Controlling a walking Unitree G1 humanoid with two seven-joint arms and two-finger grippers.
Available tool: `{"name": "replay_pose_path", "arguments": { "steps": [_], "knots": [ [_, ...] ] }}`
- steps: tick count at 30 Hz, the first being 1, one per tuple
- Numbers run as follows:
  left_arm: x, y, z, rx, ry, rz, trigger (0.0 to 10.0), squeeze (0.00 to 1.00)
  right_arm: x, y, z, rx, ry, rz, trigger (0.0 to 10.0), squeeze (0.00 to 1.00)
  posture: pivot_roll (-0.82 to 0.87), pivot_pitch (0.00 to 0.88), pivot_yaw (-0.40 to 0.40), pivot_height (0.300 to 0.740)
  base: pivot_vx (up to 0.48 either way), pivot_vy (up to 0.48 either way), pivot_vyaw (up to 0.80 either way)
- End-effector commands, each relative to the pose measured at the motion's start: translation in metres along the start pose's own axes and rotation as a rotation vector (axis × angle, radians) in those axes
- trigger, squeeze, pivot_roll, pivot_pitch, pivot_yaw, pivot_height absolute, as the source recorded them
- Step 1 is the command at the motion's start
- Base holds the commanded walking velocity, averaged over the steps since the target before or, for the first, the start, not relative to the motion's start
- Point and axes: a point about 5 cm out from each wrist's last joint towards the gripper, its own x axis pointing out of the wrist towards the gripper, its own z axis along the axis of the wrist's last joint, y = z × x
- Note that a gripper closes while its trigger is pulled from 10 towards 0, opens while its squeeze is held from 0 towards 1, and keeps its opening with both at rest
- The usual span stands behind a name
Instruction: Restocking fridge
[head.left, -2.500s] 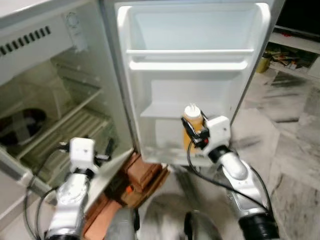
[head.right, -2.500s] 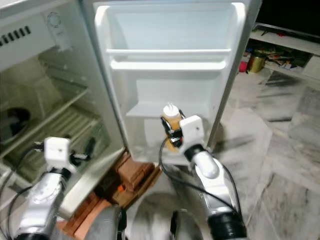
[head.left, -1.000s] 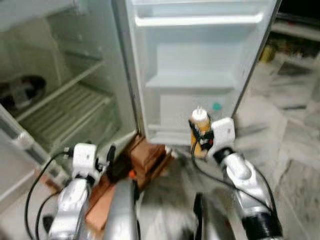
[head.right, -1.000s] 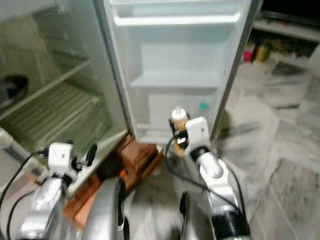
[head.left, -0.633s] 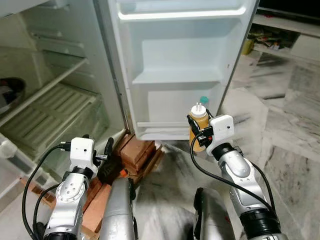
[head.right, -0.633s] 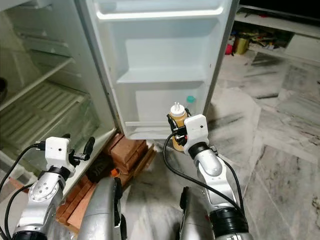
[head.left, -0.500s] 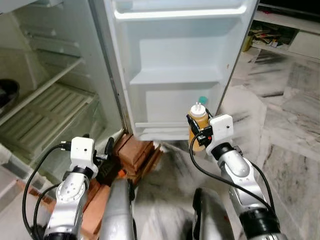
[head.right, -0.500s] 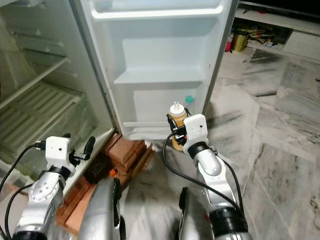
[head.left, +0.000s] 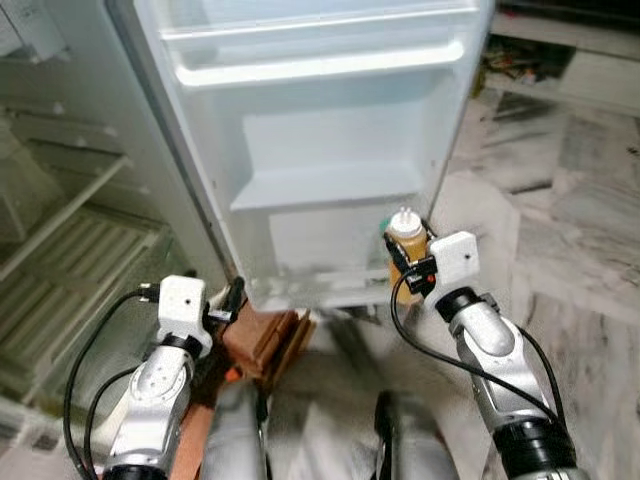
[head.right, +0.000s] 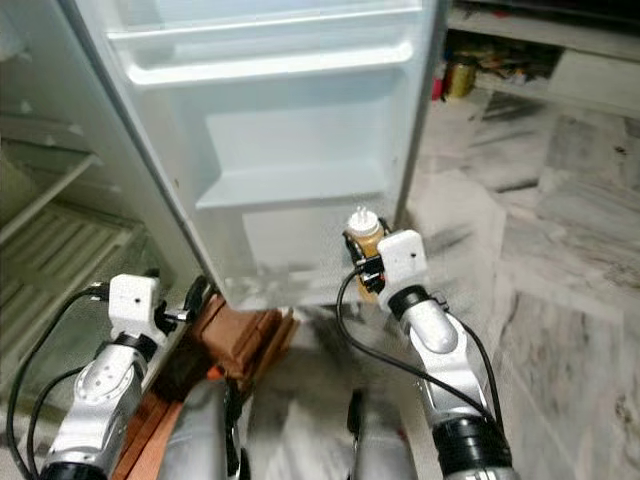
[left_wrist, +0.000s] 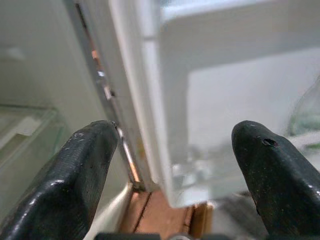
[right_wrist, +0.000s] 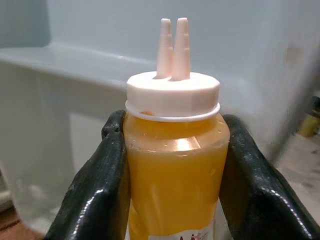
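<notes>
Gripping upright yellow bottle (right_wrist: 175, 185), right hand (right_wrist: 172, 200).

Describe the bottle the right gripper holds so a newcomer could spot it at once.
Start at the open fridge door, its white shelves facing the robot. At its lower right edge, the right gripper holds an upright bottle. It is yellow-orange with a white cap and twin nozzles, unlike the teal-capped bottle beside it.

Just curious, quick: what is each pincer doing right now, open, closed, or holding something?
Left pincer: open, holding nothing, near the fridge door's hinge edge.
Right pincer: closed on a yellow sauce bottle.
</notes>
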Motion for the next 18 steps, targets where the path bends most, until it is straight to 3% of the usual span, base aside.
{"name": "replay_pose_path", "arguments": {
  "steps": [1,3,10,18],
  "knots": [
    [-0.002,0.011,0.002,0.02,0.002,0.03,10.0,0.0,0.007,0.011,0.009,0.008,-0.044,0.036,10.0,0.0,0.05,0.031,0.029,0.578,0.349,0.0,0.0],
    [-0.002,0.011,0.001,0.02,0.002,0.03,10.0,0.0,0.007,0.011,0.009,0.006,-0.043,0.038,10.0,0.0,0.05,0.031,0.029,0.578,0.322,0.0,0.0],
    [-0.002,0.009,0.002,0.006,-0.003,0.03,10.0,0.0,0.006,0.011,0.008,0.004,-0.041,0.047,10.0,0.0,0.05,0.036,0.029,0.578,0.071,0.0,0.8],
    [-0.005,0.016,-0.001,0.019,0.023,0.048,10.0,0.0,0.01,0.023,0.0,0.023,0.005,0.148,10.0,0.0,0.07,0.052,0.026,0.578,0.0,0.0,0.0]
  ]
}}
